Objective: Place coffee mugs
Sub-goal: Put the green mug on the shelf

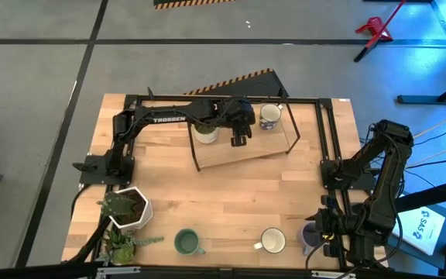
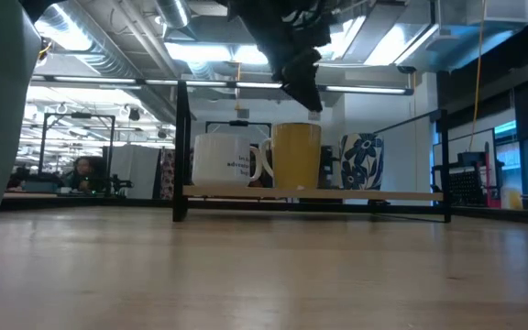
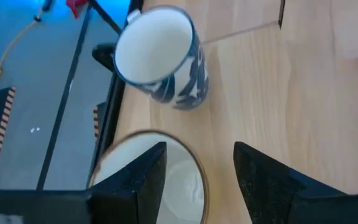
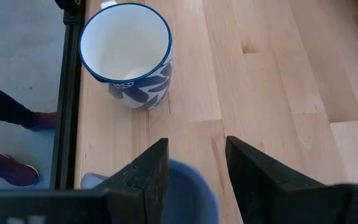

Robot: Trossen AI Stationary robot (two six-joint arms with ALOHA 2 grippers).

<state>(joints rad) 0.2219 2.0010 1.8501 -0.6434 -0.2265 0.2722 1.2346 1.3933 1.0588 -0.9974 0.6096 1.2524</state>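
Overhead, the left gripper (image 1: 239,140), jaws apart, hides the round yellow mug (image 2: 296,157) beside the blue-patterned ceramic mug (image 1: 269,116); the right gripper's (image 4: 194,180) jaws stand apart over a lavender mug (image 4: 188,193).

White mug (image 2: 225,160) with dark lettering; mustard-yellow mug (image 2: 296,156); white mug with dark blue floral pattern (image 2: 361,161), blue-rimmed. Teal-green mug (image 1: 186,242); blue-patterned white mug (image 1: 273,240); lavender mug (image 4: 188,193). White pot (image 1: 132,215) with green plant. Pale wood table (image 1: 238,194); black rack frame (image 1: 308,101).
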